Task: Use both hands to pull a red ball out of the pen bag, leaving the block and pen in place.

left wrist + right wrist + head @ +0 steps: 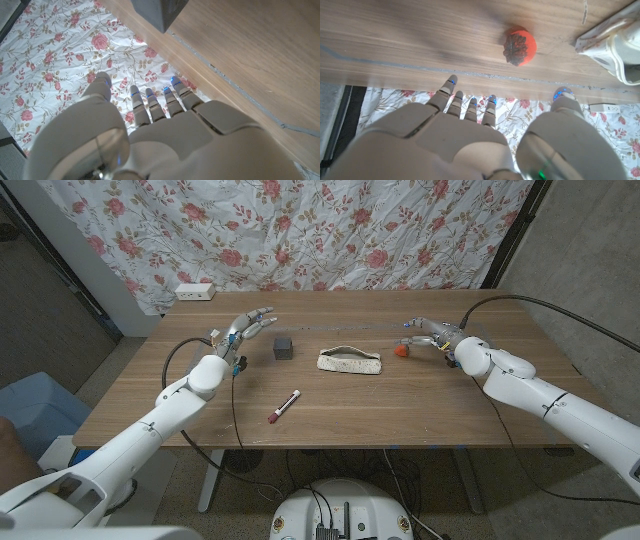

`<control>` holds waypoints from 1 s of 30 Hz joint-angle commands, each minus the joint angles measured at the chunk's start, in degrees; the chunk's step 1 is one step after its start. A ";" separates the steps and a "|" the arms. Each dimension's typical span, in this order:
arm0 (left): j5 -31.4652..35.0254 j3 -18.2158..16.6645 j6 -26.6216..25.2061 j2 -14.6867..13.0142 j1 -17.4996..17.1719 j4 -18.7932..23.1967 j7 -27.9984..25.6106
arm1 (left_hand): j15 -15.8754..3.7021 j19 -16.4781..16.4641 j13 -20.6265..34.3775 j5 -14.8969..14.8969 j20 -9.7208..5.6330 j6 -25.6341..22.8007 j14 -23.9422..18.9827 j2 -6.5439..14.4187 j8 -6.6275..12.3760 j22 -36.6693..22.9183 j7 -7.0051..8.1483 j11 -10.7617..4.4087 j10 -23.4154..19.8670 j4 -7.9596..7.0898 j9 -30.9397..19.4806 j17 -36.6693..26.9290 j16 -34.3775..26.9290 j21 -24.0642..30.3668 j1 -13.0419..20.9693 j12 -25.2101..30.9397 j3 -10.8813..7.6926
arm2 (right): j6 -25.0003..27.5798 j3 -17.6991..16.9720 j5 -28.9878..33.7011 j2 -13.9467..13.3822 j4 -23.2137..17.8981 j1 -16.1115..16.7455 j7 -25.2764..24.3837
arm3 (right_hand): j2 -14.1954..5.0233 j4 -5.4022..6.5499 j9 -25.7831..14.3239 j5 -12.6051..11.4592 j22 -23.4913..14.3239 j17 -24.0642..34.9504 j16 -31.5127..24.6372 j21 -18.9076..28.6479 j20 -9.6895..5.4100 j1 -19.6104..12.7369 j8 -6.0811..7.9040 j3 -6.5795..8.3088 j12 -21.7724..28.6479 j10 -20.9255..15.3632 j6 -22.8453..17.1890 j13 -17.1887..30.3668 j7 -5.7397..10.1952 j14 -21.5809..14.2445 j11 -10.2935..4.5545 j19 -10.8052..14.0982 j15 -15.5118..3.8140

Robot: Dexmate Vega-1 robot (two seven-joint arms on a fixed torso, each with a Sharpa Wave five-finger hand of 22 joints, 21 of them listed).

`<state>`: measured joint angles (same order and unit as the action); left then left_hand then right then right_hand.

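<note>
The red ball (pixel 401 350) lies on the table just right of the beige pen bag (pixel 349 361), apart from it. In the right wrist view the ball (pixel 520 45) shows a dark patch, with the bag's end (pixel 615 42) beside it. My right hand (pixel 432 334) hovers close behind the ball, fingers spread, holding nothing. My left hand (pixel 243 330) is open too, left of the dark grey block (pixel 284 347). The block (pixel 159 12) sits beyond my left fingers (pixel 159 102). A red-capped pen (pixel 283 407) lies nearer the front edge.
A white power strip (pixel 194 291) sits at the table's back left corner. A floral curtain (pixel 300 230) hangs behind the table. Black cables run from both wrists over the table's edges.
</note>
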<state>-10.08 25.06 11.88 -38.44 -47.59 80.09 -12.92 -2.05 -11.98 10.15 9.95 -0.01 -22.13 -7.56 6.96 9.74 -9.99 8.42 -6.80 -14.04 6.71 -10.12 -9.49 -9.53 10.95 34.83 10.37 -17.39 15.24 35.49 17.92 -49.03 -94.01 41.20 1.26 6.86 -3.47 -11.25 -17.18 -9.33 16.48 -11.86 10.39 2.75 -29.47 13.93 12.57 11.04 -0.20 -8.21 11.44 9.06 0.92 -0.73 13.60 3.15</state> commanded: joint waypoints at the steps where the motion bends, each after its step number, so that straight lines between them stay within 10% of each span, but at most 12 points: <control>1: -2.63 0.16 6.16 2.08 1.59 -7.19 1.82 | -1.92 0.68 0.12 0.07 0.08 0.95 0.55 0.42 -0.16 -0.14 -0.25 0.27 0.89 -0.68 -0.16 -0.29 -0.34 -0.28 -1.33 -0.05 0.05 | -5.74 -1.85 -7.00 1.44 4.22 0.52 -4.04 | 0.03 0.45 0.09 -0.17 -0.21 -0.06 -0.36 0.40 -0.50 1.46 -0.82 -0.46 0.23 -0.18 1.02 0.03 0.15 0.02 -0.49 0.28 -1.03; 30: -8.36 -0.42 15.82 9.29 2.45 -16.07 1.34 | -1.84 2.04 0.04 0.36 -0.65 5.29 1.43 2.05 -0.11 -0.07 -2.57 0.58 2.44 -1.97 0.00 -0.32 -0.48 -0.20 -5.15 0.21 -0.24 | -23.46 -7.70 -25.06 7.48 16.95 2.76 -9.38 | -1.71 3.19 0.96 0.88 -0.14 -1.05 -1.55 0.85 -1.98 7.89 -1.74 -2.61 1.39 -5.74 -0.81 -0.57 -0.56 -3.56 -0.15 3.25 -2.84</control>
<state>-16.16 25.32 24.38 -31.92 -44.74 65.84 -10.64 -2.05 -10.04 10.15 9.95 -0.72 -16.98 -6.34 8.89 9.52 -9.86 6.14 -6.24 -11.84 5.22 -10.13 -9.47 -9.76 10.95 30.30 10.37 -17.65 -1.80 30.20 -0.40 -43.66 -81.42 43.11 -6.82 5.23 -0.78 -10.12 -16.46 -9.34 15.41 -12.99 10.83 0.71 -22.13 12.08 9.89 11.91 -5.03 -8.01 10.91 8.52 -1.99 -0.83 16.09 0.32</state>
